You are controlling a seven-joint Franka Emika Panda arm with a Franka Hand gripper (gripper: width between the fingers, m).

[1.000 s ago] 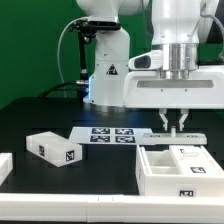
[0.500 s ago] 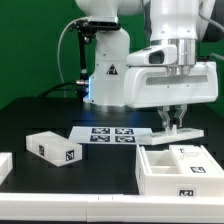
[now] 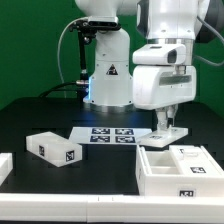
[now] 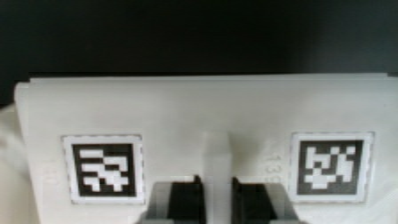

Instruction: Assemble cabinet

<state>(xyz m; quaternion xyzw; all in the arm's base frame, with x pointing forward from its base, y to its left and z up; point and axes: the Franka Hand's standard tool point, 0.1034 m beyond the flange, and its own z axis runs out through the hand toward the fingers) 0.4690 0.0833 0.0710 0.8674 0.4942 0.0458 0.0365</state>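
Note:
My gripper [image 3: 167, 124] stands at the right of the exterior view, just behind the white open tray [image 3: 180, 168] of the cabinet. It is shut on a white cabinet panel [image 3: 170, 133] that is held a little above the table. In the wrist view the panel [image 4: 196, 110] fills the lower two thirds of the picture and carries two square tags. My gripper [image 4: 219, 200] has its dark fingers [image 4: 178, 200] on either side of a thin white ridge of the panel. A white cabinet block [image 3: 55, 148] with tags lies at the left.
The marker board [image 3: 112, 134] lies flat in the middle, between the block and the panel. Another white piece [image 3: 4, 165] shows at the exterior view's left edge. The robot's base [image 3: 108, 70] stands behind the marker board.
The wrist has turned about its upright axis and shifted slightly to the exterior view's left. The panel under it has turned with it and now looks narrower.

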